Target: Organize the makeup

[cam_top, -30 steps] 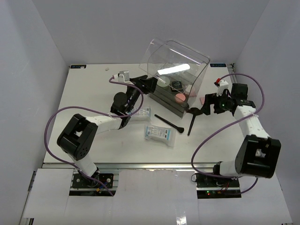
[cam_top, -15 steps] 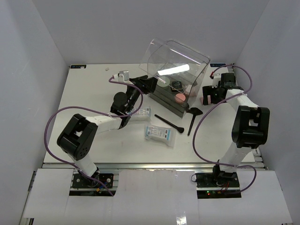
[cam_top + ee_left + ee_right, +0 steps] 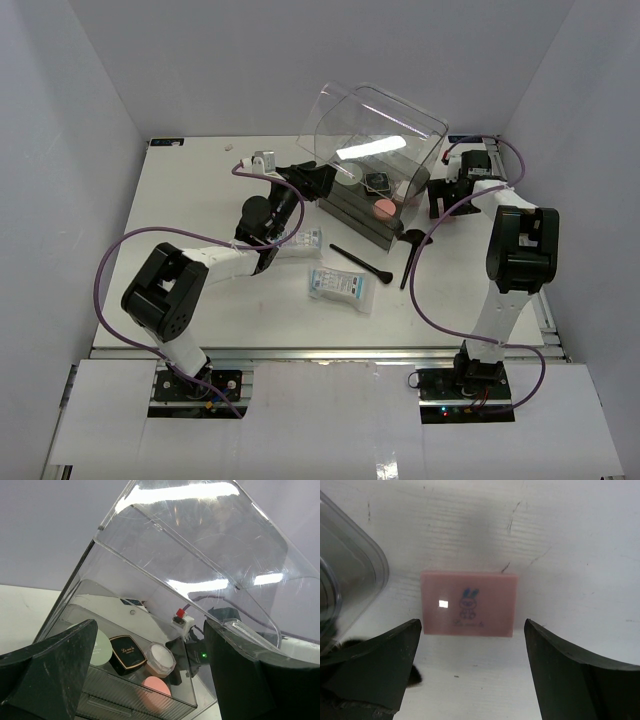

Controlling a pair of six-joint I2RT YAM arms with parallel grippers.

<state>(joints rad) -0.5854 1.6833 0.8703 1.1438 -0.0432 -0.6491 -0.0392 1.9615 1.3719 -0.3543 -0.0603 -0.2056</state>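
A pink square puff with a bunny print lies on the table, just ahead of and between the fingertips of my open right gripper, which hovers beside the clear box. My left gripper is open at the box's left corner, its fingers wide apart and holding nothing. In the box's top tray lie a pink round puff, a white round pad, a black compact and a green disc. Two black brushes, one fan-headed, and two sachets lie on the table.
The box's clear lid stands raised over its grey drawers. The box's rounded corner is close on the right gripper's left side. A dark brush head shows by the right gripper's left finger. Walls enclose the table.
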